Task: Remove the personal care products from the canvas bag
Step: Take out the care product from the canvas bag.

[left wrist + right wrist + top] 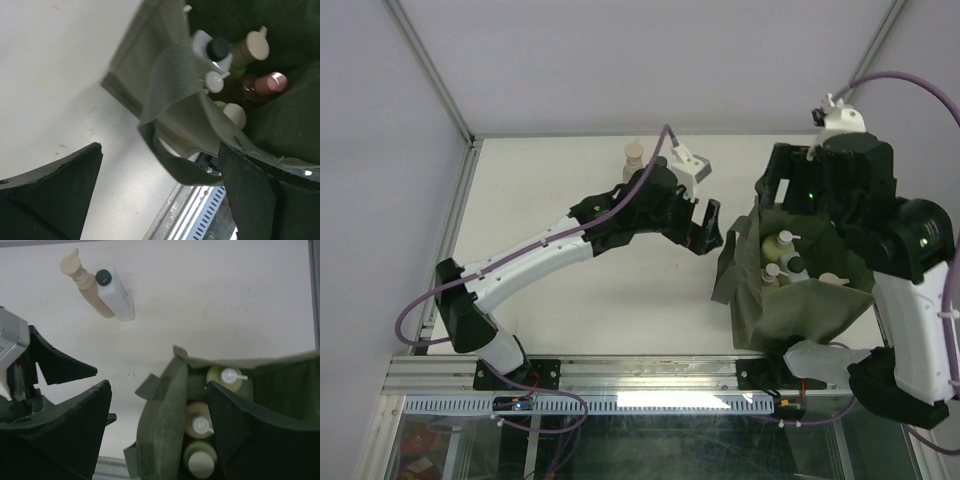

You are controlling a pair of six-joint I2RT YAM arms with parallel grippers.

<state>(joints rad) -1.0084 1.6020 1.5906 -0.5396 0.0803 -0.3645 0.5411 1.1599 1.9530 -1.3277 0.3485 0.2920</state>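
the bag (790, 320) sits slumped at the right of the table (620, 300) in the top view, its mouth open upward, and we count at least four bottles (780, 245) standing inside it. the right arm (865, 200) hangs over the bag's far side, and we cannot make out its jaws from here. the left gripper (708, 228) hovers just beside the bag's left edge with its jaws apart and nothing in them. behind the left arm a tan bottle (633, 155) stands on the table, well apart from the bag. in the left wrist view we look past two widely spread fingers (60, 195) into the bag, where a pale strap (167, 80) curls over the rim in front of a cluster of caps: black, beige, pink and white. those fingers grip nothing. in the right wrist view the right gripper (159, 390) is spread too, holding nothing; one finger is outside the bag, the other over its inside, the bag's near wall between them. three bottles with pale caps show in a row inside. out on the table the tan bottle touches a white bottle (117, 297) with a black cap.
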